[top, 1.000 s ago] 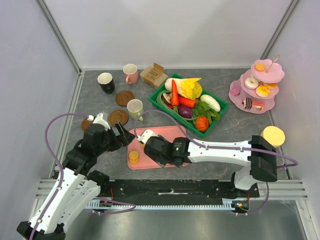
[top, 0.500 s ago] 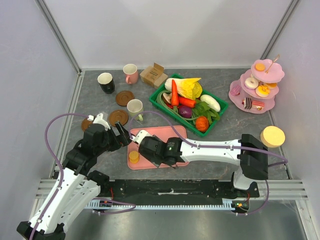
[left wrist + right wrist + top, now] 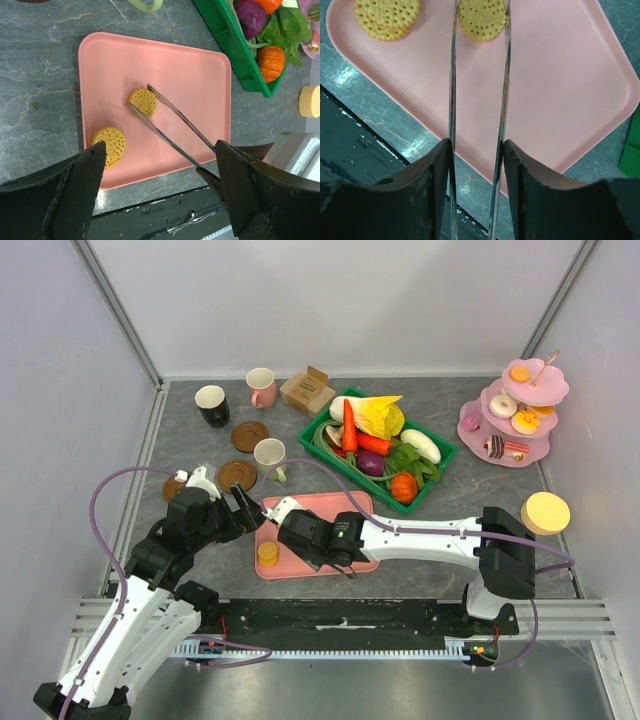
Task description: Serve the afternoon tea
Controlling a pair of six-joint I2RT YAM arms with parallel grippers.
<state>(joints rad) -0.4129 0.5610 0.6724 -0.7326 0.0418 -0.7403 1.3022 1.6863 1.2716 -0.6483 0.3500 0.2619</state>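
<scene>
My right gripper [image 3: 297, 527] [image 3: 476, 150] is shut on a pair of metal tongs [image 3: 506, 75] [image 3: 172, 125]. The tong tips stand on either side of a round orange biscuit [image 3: 142, 101] [image 3: 481, 19] on the pink tray [image 3: 345, 504]. A second biscuit [image 3: 267, 553] [image 3: 111, 145] [image 3: 387, 17] lies near the tray's front left corner. My left gripper [image 3: 241, 510] [image 3: 160, 150] is open and empty, just left of the tray. Black [image 3: 212, 405], pink [image 3: 261, 387] and pale-green [image 3: 269, 454] mugs stand at the back left among brown coasters [image 3: 249, 435].
A green basket [image 3: 437, 468] of toy vegetables stands behind the tray. A small cardboard box [image 3: 307, 390] is beside the pink mug. A pink tiered stand [image 3: 481, 400] with donuts, biscuits and a cake slice is at the back right.
My right gripper has moved a little to the left over the tray with the tongs. The left arm has not moved.
</scene>
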